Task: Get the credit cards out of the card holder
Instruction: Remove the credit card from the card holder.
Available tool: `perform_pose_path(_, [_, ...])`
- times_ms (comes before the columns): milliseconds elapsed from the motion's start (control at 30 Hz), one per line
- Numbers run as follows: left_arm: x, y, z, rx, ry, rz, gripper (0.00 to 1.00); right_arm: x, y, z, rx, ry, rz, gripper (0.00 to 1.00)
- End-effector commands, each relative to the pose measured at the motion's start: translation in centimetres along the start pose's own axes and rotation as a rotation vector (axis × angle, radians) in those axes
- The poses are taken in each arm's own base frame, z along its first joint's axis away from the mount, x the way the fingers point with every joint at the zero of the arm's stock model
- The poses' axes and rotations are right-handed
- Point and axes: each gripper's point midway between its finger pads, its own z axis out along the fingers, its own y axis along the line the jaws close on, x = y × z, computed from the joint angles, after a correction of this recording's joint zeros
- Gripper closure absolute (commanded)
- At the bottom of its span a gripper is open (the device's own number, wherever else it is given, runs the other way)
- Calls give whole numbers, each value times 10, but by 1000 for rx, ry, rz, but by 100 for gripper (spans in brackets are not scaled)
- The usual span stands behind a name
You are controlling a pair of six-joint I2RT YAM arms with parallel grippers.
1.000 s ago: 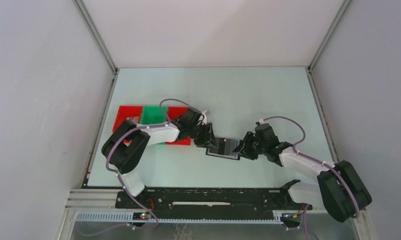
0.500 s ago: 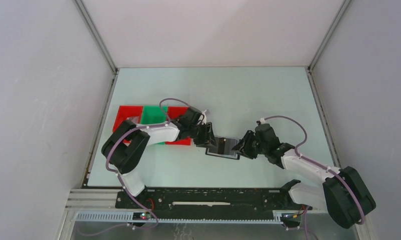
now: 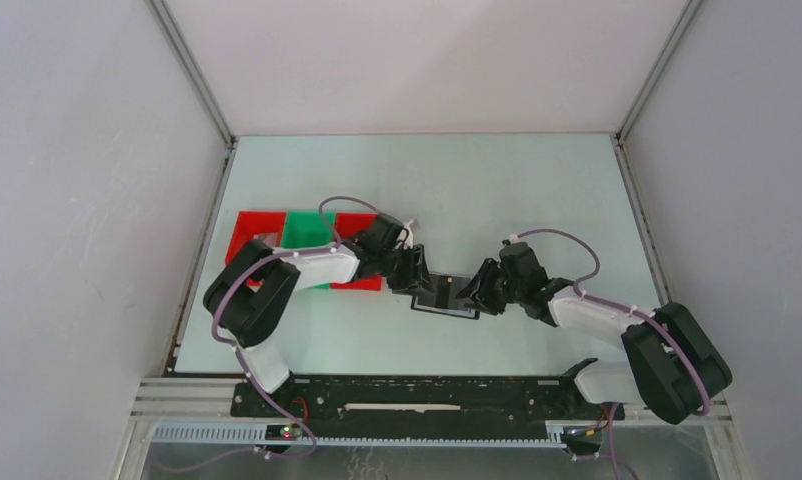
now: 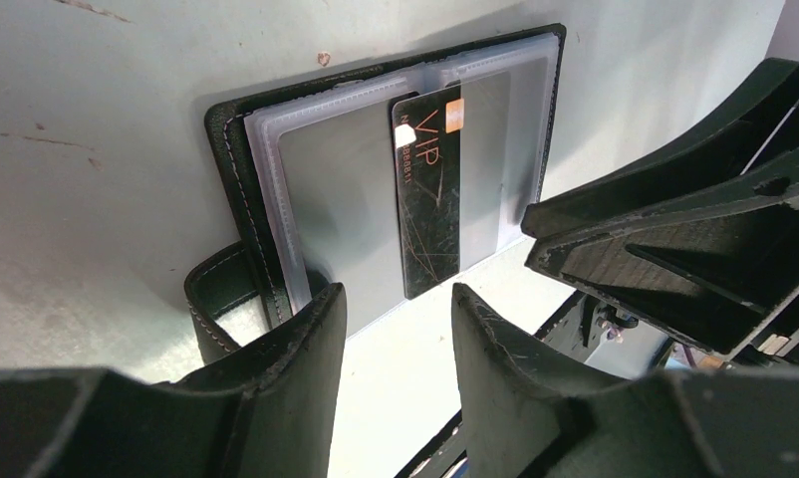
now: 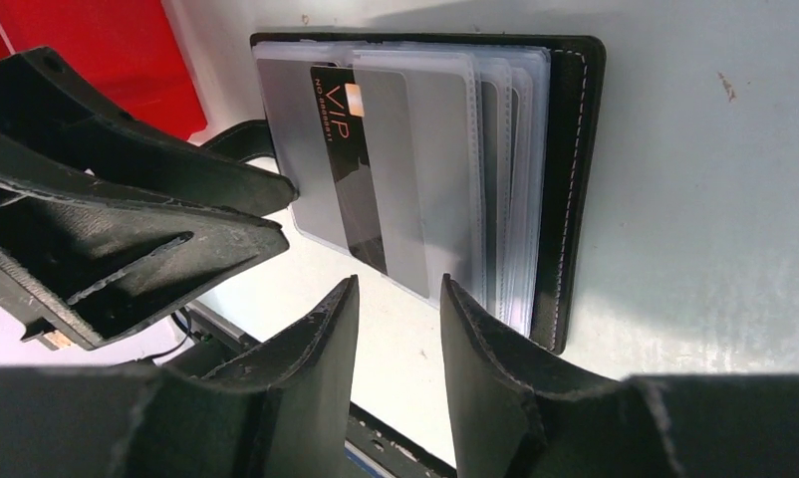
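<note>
The black card holder (image 3: 443, 298) lies open on the table between my two grippers. In the left wrist view its cover (image 4: 231, 149) frames clear sleeves that look pale grey. A black card marked VIP (image 4: 430, 189) sticks partly out of a sleeve. The right wrist view shows the same holder (image 5: 575, 149) and VIP card (image 5: 351, 169). My left gripper (image 4: 396, 309) is open and empty at the holder's left edge, beside its tab loop (image 4: 216, 299). My right gripper (image 5: 400, 294) is open and empty at the sleeves' near edge.
Red (image 3: 252, 228) and green (image 3: 305, 232) plastic trays sit on the table left of the holder, under my left arm. A red tray corner (image 5: 97, 50) shows in the right wrist view. The two grippers (image 3: 424, 283) (image 3: 474, 293) face each other closely over the holder.
My right arm has moved left, bringing its gripper over the holder's right part. The left arm and the holder have stayed in place.
</note>
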Motion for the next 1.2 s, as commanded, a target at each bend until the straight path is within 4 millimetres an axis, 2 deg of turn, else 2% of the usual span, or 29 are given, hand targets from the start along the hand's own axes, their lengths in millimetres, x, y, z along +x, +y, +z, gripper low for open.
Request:
perform_pose_path(0, [-21, -17, 0, 44, -36, 29, 51, -5, 6, 4, -9, -20, 13, 56])
perform_pose_path(167, [-20, -19, 2, 59, -27, 24, 51, 6, -33, 5, 138, -11, 55, 56])
perform_pose_path(300, [-19, -21, 4, 68, -16, 23, 51, 13, -54, 6, 201, -3, 68, 56])
perform_pose_path(767, [-10, -17, 19, 93, 33, 3, 48, 24, -96, 8, 286, 2, 158, 57])
perform_pose_path(967, [-7, -7, 25, 69, 41, 7, 40, 26, -109, 3, 300, -4, 186, 57])
perform_pose_path(1167, [-6, -1, 34, 71, 44, 15, 38, 27, -116, 3, 303, -4, 199, 57])
